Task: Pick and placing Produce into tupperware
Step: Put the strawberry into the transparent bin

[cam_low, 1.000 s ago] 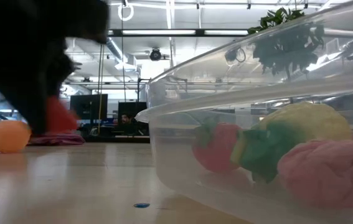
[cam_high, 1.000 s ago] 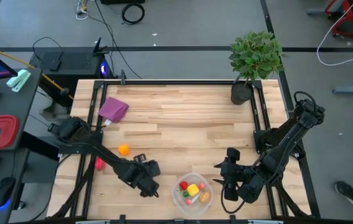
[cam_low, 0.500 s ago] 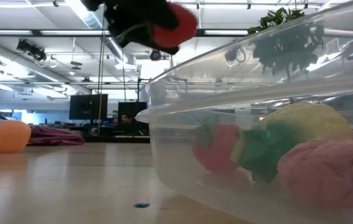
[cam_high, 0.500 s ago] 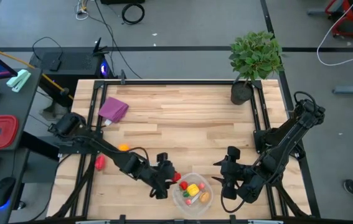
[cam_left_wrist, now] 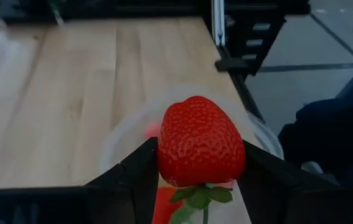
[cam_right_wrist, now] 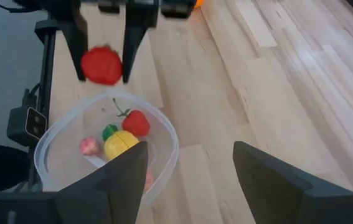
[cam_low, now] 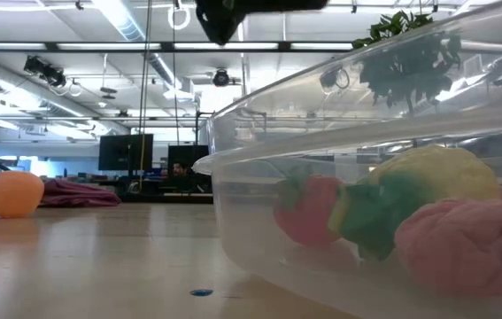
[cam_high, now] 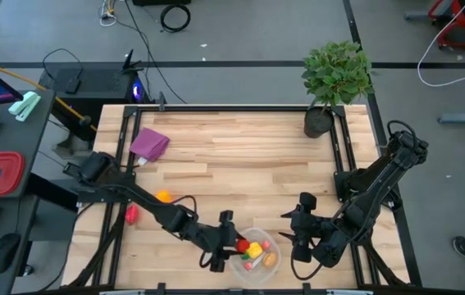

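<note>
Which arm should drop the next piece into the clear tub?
Left. Its gripper already grips the red toy strawberry at the rim of the round clear plastic tub. The right gripper waits open beside it, empty.

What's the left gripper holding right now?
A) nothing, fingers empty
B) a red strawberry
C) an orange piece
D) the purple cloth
B: in the left wrist view the red strawberry sits clamped between the left gripper's dark fingers, over the tupperware; the right wrist view shows the same red piece held above the tub's rim. The right gripper waits beside the tub.
</note>
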You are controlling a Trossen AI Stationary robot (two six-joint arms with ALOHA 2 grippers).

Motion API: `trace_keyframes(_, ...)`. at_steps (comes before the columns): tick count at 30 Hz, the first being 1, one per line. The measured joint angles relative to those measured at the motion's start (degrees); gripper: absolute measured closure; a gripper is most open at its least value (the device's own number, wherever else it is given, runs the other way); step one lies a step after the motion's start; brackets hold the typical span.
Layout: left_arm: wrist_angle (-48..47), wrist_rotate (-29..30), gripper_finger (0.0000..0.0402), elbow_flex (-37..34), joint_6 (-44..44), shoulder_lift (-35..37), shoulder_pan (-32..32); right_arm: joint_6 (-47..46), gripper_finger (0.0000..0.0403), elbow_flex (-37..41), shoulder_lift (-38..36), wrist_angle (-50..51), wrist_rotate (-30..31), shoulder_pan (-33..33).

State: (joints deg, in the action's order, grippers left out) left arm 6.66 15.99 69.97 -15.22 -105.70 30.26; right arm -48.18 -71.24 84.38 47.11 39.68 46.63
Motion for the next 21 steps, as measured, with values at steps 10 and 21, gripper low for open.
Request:
trace_keyframes(10,6.74,-2.16,0.0213,-0.07,-2.52,-5.58,0.17,0.24,0.0157,0.0,0.0,0.02,0.48,-0.02)
trace_keyframes(21,7.09,-7.85,0.0207,-0.04,-3.47,-8.8,0.66,0.31,0.0157,0.0,0.0,0.02,0.79,-0.02)
